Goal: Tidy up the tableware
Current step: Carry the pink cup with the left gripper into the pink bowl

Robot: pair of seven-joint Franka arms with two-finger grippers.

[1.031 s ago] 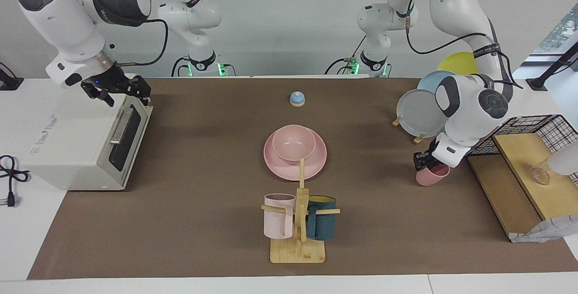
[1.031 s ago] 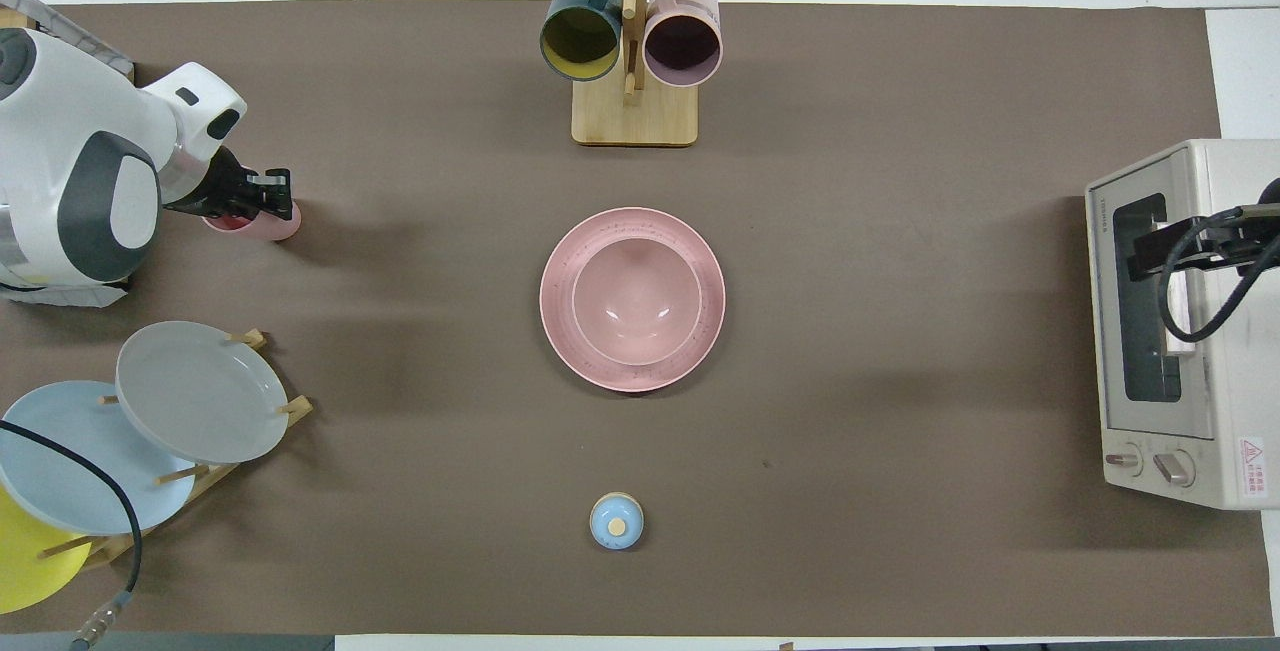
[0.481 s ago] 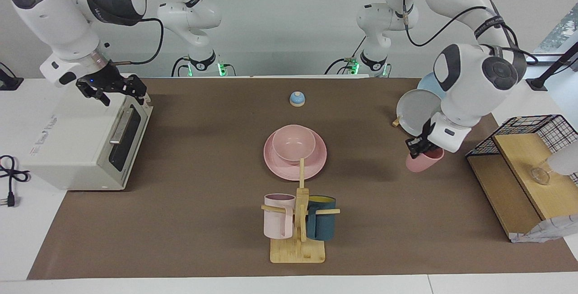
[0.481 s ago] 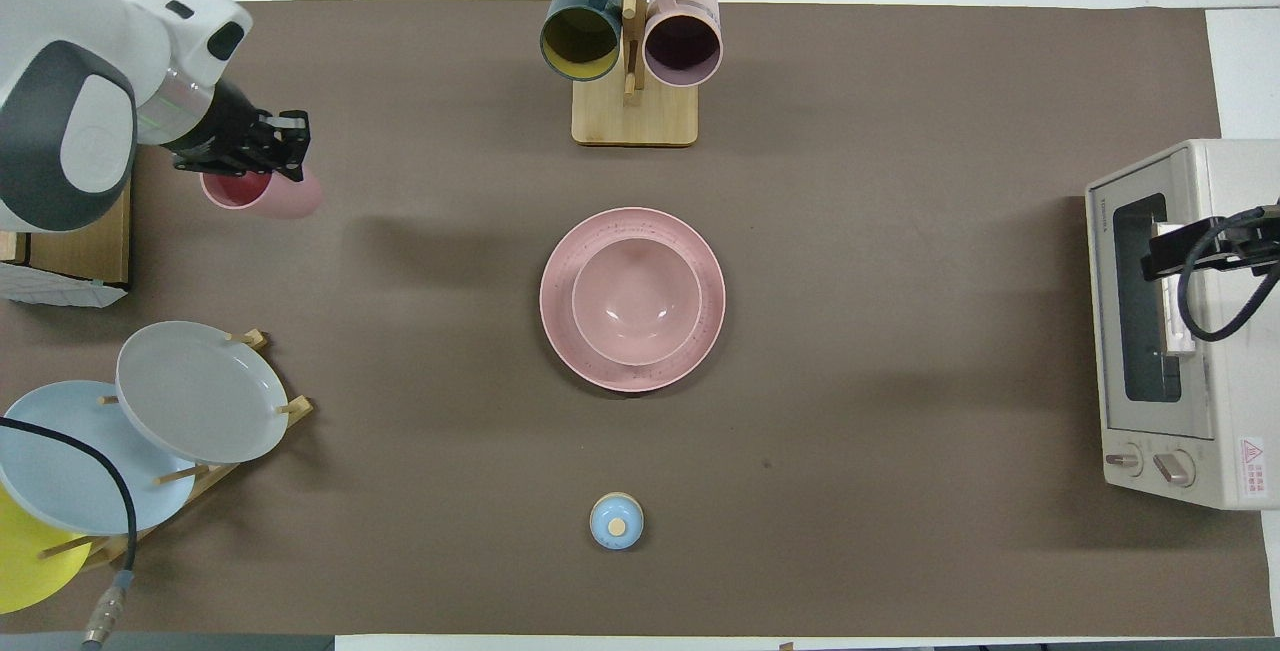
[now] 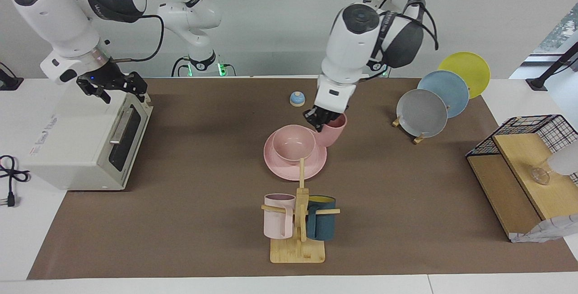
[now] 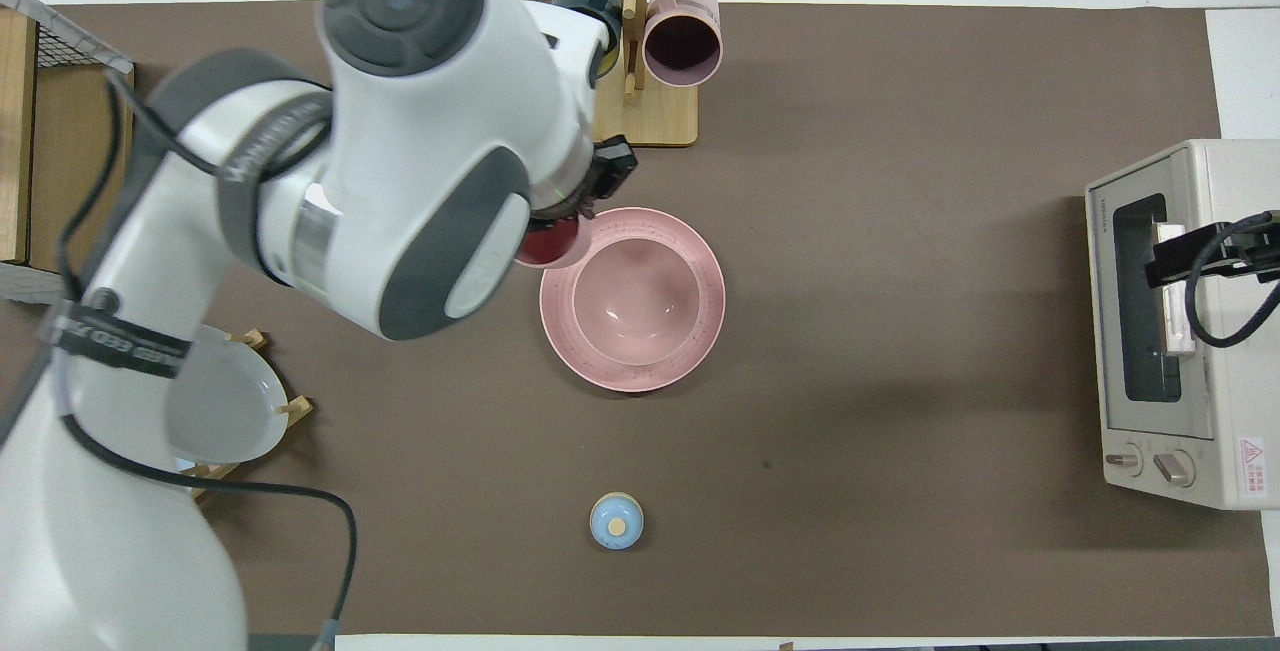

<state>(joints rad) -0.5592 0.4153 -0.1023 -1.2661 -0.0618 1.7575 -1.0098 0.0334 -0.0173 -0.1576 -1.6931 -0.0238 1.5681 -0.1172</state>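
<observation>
The pink bowl [image 5: 293, 144] sits in the pink plate [image 5: 311, 167] at the table's middle; both also show in the overhead view, the bowl [image 6: 635, 299] in the plate [image 6: 705, 331]. My left gripper [image 5: 322, 123] is shut on the rim of the pink cup [image 5: 335, 132] and holds it upright in the air over the plate's edge toward the left arm's end. In the overhead view the left arm hides most of the cup [image 6: 546, 249]. My right gripper [image 5: 114, 87] is open and empty, waiting over the toaster oven [image 5: 86, 145].
A wooden mug rack [image 5: 298, 249] with a pale pink mug [image 5: 278, 216] and a teal mug [image 5: 321, 224] stands farther from the robots than the plate. A small blue bell [image 5: 297, 99] is nearer. Grey, blue and yellow plates [image 5: 422, 113] stand in a rack beside a wire basket [image 5: 537, 127].
My left gripper lifted the pink cup off the table near the wire basket and carried it to the edge of the pink plate. The right gripper barely moved.
</observation>
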